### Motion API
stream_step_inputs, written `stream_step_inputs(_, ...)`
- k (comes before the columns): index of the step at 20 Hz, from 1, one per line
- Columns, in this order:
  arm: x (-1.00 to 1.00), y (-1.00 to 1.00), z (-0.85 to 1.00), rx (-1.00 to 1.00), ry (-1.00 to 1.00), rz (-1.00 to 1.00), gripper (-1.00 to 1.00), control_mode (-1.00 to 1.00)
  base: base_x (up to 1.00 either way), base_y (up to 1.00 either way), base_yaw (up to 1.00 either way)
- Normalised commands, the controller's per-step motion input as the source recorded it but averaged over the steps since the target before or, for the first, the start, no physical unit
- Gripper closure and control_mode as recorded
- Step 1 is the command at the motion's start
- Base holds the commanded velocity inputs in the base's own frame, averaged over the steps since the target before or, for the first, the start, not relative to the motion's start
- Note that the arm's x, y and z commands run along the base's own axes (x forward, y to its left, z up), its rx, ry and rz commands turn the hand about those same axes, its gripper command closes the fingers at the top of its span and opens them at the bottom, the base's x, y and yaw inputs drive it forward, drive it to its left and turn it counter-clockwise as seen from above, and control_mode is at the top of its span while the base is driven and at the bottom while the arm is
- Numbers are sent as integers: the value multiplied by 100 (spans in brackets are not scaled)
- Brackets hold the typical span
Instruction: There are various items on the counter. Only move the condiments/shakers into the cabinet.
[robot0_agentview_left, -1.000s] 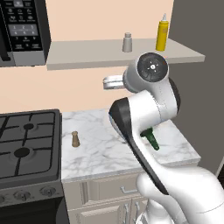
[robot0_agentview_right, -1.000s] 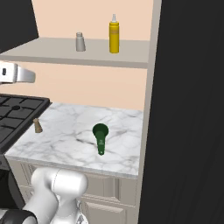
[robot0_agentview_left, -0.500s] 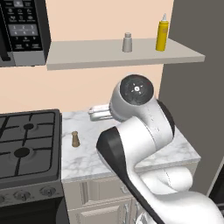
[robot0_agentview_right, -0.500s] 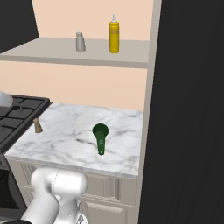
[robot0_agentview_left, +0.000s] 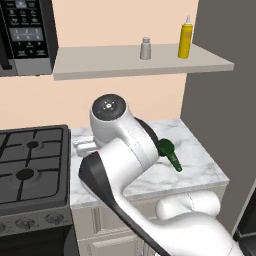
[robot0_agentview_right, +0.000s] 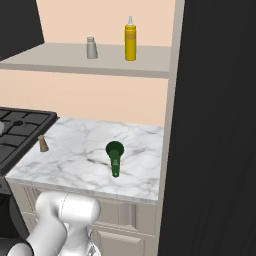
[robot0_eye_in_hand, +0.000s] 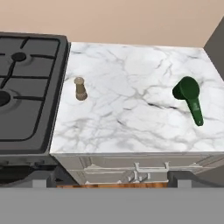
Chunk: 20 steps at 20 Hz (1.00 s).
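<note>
Up on the wall shelf (robot0_agentview_right: 60, 62) the yellow squeeze bottle (robot0_agentview_right: 130, 39) and the grey shaker (robot0_agentview_right: 91, 48) stand upright, a little apart. Down on the marble counter (robot0_eye_in_hand: 131, 118) the brown shaker (robot0_eye_in_hand: 80, 89) stands near the stove (robot0_eye_in_hand: 26, 87), well apart from the dark green long-handled thing (robot0_eye_in_hand: 190, 98) lying flat. Can't really tell if the gripper's fingers are apart or together.

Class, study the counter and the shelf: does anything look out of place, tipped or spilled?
Nothing is spilled. The brown shaker stands alone on the counter while the grey shaker and yellow bottle stand on the shelf.
</note>
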Motion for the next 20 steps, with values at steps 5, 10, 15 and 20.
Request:
stream_step_inputs(5,50,43,-61,-2,6,-12,-100,-100,0,0,0)
stream_step_inputs(10,66,35,-53,-9,0,-17,-100,-100,0,0,0)
stream_step_inputs(15,68,16,-31,-10,6,-15,-100,-100,0,0,0)
stream_step_inputs(20,75,5,-19,-9,22,-6,-100,-100,0,0,0)
